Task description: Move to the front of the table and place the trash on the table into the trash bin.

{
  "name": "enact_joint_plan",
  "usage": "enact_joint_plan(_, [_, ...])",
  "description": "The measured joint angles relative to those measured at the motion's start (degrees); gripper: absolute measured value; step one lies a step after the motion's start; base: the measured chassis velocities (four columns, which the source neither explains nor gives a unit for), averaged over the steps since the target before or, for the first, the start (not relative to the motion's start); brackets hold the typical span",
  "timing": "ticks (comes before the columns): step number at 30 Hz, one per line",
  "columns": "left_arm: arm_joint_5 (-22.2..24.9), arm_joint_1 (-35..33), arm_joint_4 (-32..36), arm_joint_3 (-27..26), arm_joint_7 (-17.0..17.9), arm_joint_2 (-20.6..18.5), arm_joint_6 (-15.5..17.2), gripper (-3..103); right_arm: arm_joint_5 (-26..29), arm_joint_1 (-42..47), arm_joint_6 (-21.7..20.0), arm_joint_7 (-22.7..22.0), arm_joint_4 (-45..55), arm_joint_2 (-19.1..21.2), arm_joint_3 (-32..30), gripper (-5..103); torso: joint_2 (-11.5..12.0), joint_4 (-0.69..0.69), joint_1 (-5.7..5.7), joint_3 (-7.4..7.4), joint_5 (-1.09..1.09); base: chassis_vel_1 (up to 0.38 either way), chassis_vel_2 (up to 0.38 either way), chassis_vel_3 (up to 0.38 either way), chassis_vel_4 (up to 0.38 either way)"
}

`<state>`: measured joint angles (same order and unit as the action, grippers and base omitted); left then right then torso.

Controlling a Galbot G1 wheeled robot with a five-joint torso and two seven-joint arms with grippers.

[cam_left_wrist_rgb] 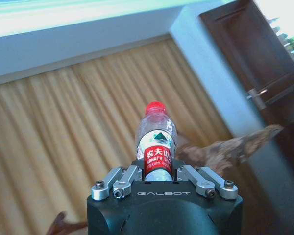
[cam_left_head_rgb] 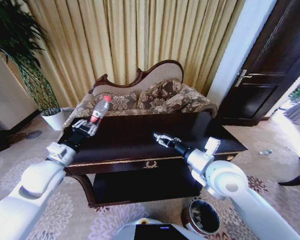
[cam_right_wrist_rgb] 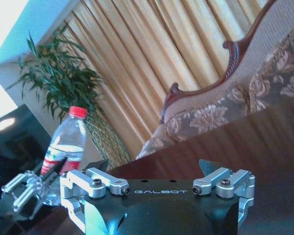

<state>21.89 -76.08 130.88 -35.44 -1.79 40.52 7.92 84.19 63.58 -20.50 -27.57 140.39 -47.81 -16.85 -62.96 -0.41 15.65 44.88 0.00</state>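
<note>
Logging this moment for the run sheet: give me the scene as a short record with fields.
left end effector: left end effector shut on the clear plastic bottle with red cap, held above the left end of the table
bottle pose: tilted well over, cap uppermost, clear of the tabletop
right end effector: right end effector open, holding nothing, over the middle of the large dark glossy wooden table
bin: small round dark brown trash bin on the carpet by the robot's right arm
behind table: floral-patterned sofa
</note>
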Motion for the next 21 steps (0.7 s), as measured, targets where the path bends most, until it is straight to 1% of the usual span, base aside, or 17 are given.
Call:
enact_joint_plan(1, [0.11,0.69,0.23,1.61,0.29,-0.82,-0.12,26,-0.67,-0.06,0.42,0.78,-0.22,-0.16,0.00,100,0.00,-0.01,0.00,0.00,0.00,0.000,0.000,0.000,0.000])
enact_joint_plan(2, [0.11,0.69,0.23,1.61,0.29,-0.82,-0.12,26,-0.67,-0.06,0.42,0.78,-0.22,-0.16,0.00,100,0.00,-0.01,0.00,0.00,0.00,0.000,0.000,0.000,0.000])
enact_joint_plan(3, [0.33,1.33,0.42,2.77,0.38,-1.41,-0.27,26,-1.08,-0.17,0.81,1.32,-0.35,-0.22,-0.03,100,0.00,0.00,0.00,0.01,0.00,0.000,0.000,0.000,0.000])
enact_joint_plan(5, [1.19,2.54,0.88,5.14,0.05,-2.30,-0.86,26,-1.23,-0.47,1.75,2.16,-0.37,0.54,-0.71,100,0.00,0.02,0.00,0.01,0.01,0.000,0.000,0.000,0.000])
enact_joint_plan(6, [1.19,2.54,0.88,5.14,0.05,-2.30,-0.86,26,-1.23,-0.47,1.75,2.16,-0.37,0.54,-0.71,100,0.00,0.02,0.00,0.01,0.01,0.000,0.000,0.000,0.000])
enact_joint_plan(8, [1.67,3.45,0.84,7.07,-0.26,-2.57,-1.43,26,-0.81,-0.58,1.99,2.76,-0.32,1.78,-1.85,100,0.00,0.01,0.00,0.00,0.00,0.000,0.000,0.000,0.000])
enact_joint_plan(10, [1.93,5.34,0.22,9.95,-0.77,-2.97,-2.47,26,0.05,-0.72,2.23,3.01,-0.30,3.88,-3.24,100,0.00,0.02,0.00,0.00,0.00,0.000,0.000,0.000,0.000])
enact_joint_plan(11, [1.93,5.34,0.22,9.95,-0.77,-2.97,-2.47,26,0.05,-0.72,2.23,3.01,-0.30,3.88,-3.24,100,0.00,0.02,0.00,0.00,0.00,0.000,0.000,0.000,0.000])
enact_joint_plan(13, [2.53,7.90,-0.14,12.31,-0.90,-3.59,-2.59,26,1.25,-0.79,2.25,3.02,-0.18,5.05,-4.47,100,0.00,0.02,0.00,0.01,0.00,0.000,0.000,0.000,0.000])
enact_joint_plan(14, [3.30,12.27,-0.64,15.42,-0.93,-4.38,-2.58,26,2.28,-0.80,2.29,3.02,-0.11,6.02,-5.59,100,0.00,0.00,0.00,0.00,0.00,0.000,0.000,0.000,0.000])
enact_joint_plan(15, [3.30,12.27,-0.64,15.42,-0.93,-4.38,-2.58,26,2.28,-0.80,2.29,3.02,-0.11,6.02,-5.59,100,0.00,0.00,0.00,0.00,0.00,0.000,0.000,0.000,0.000])
enact_joint_plan(16, [3.57,13.82,-0.89,16.54,-0.93,-4.63,-2.54,26,2.54,-0.83,2.31,3.04,-0.07,6.31,-5.90,100,0.00,-0.01,0.00,0.01,0.00,0.000,0.000,0.000,0.000])
enact_joint_plan(18, [4.76,18.48,-1.48,20.40,-0.77,-5.12,-1.78,26,2.72,-1.06,2.36,3.11,-0.08,6.85,-6.30,100,0.00,0.00,0.00,0.01,0.00,0.000,0.000,0.000,0.000])
enact_joint_plan(19, [4.76,18.48,-1.48,20.40,-0.77,-5.12,-1.78,26,2.72,-1.06,2.36,3.11,-0.08,6.85,-6.30,100,0.00,0.00,0.00,0.01,0.00,0.000,0.000,0.000,0.000])
enact_joint_plan(21, [5.93,21.31,-1.65,23.86,-0.15,-5.36,-0.95,26,2.73,-1.26,2.36,3.27,-0.33,7.15,-6.32,100,0.01,0.01,0.00,0.01,0.00,0.000,0.000,0.000,0.000])
